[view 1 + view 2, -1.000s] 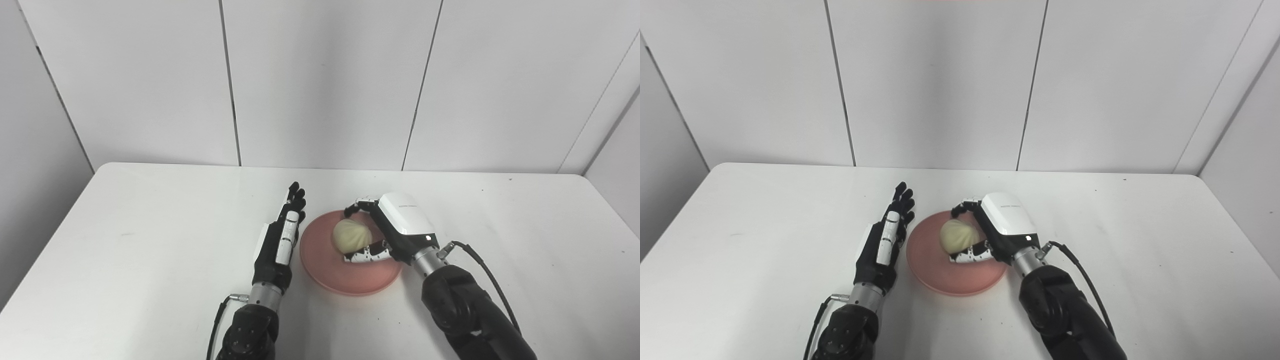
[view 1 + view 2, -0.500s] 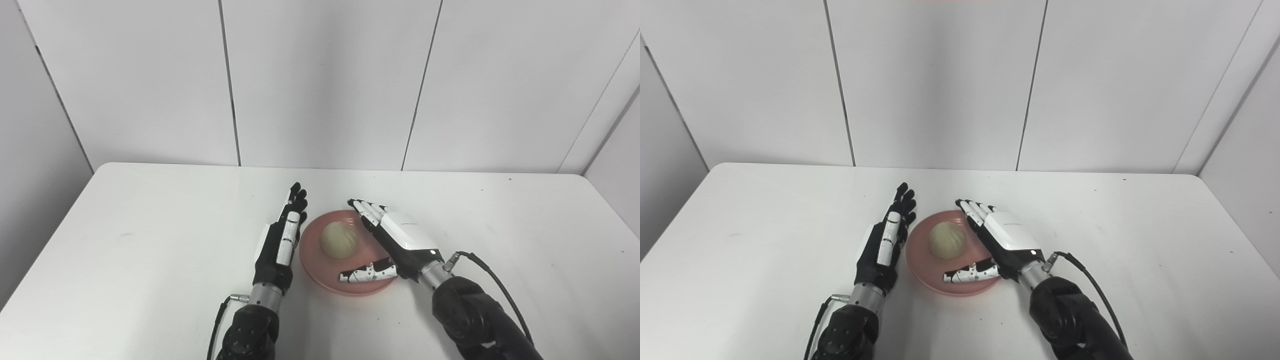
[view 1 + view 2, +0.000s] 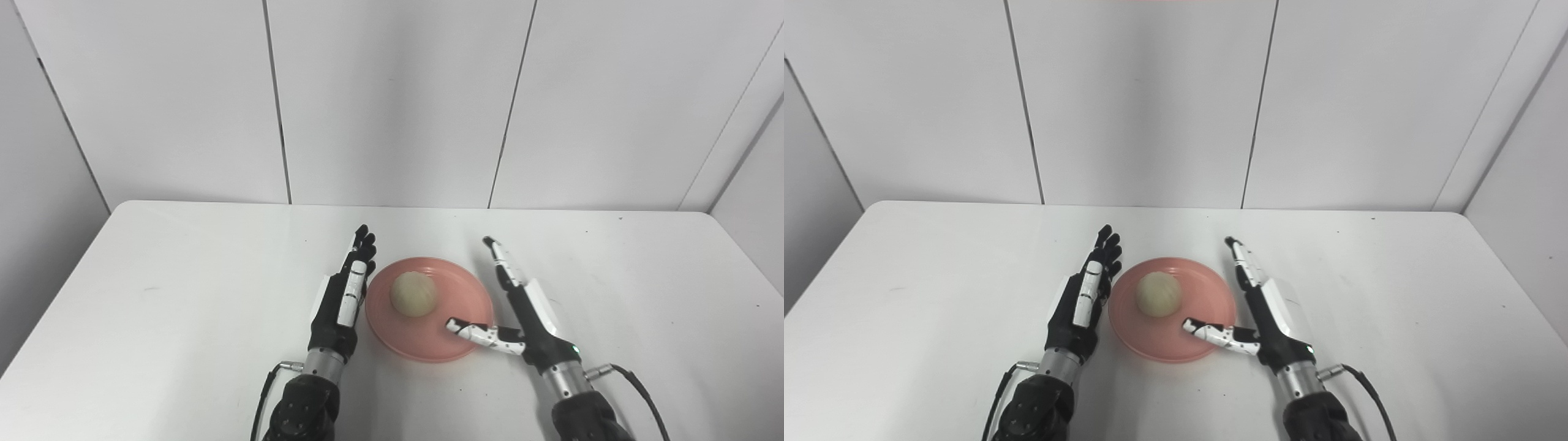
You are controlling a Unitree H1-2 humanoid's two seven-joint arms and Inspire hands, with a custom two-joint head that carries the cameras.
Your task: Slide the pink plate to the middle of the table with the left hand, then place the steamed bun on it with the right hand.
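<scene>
Left eye view gives me the white table (image 3: 184, 318) first, running wide from the paneled wall (image 3: 392, 98) behind it down to my arms at the bottom edge. Its surface around the work shows only a few faint dark specks. Both arms rise from below, one on each side of the dish.

Next in size, the pink plate (image 3: 447, 343) sits near the middle of the table, flat on the surface. My left hand (image 3: 344, 297) stands on edge just beside the plate's left rim, fingers straight and held close together, pointing away from me, holding nothing; I cannot tell whether it touches the rim. My right hand (image 3: 520, 306) stands on edge just off the plate's right side, fingers stretched straight toward the wall and its thumb (image 3: 474, 332) splayed out to the left, so the hand is spread and empty. That thumb reaches over the plate's near right rim and covers a small piece of it from my cameras.

Smallest, the steamed bun (image 3: 414, 294) rests on the plate, a little left of its centre, pale and round. Neither hand touches it, and nothing blocks my sight of it.
</scene>
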